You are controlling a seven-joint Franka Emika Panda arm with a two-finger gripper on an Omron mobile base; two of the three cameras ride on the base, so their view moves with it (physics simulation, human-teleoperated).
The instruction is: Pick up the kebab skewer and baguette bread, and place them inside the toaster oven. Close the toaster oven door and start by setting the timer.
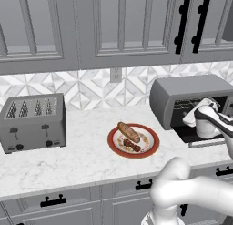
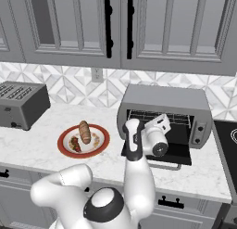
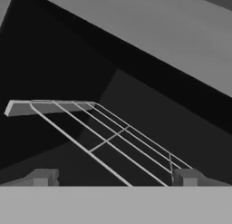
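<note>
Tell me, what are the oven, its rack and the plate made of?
The oven looks like brushed grey metal: smooth, dull, rounded corners. Its rack looks like thin bare steel wire: pale crossing rods. The plate seems glazed ceramic, with a glossy red rim and a cream middle, though plastic could look the same.

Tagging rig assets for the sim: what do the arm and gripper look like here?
The arm has glossy white, rounded shells with dark grey joints and a dark band near the wrist. The base joint cap is white and round. The hand is a white block. The gripper has two small grey, blocky fingertips. No cables are visible.
</note>
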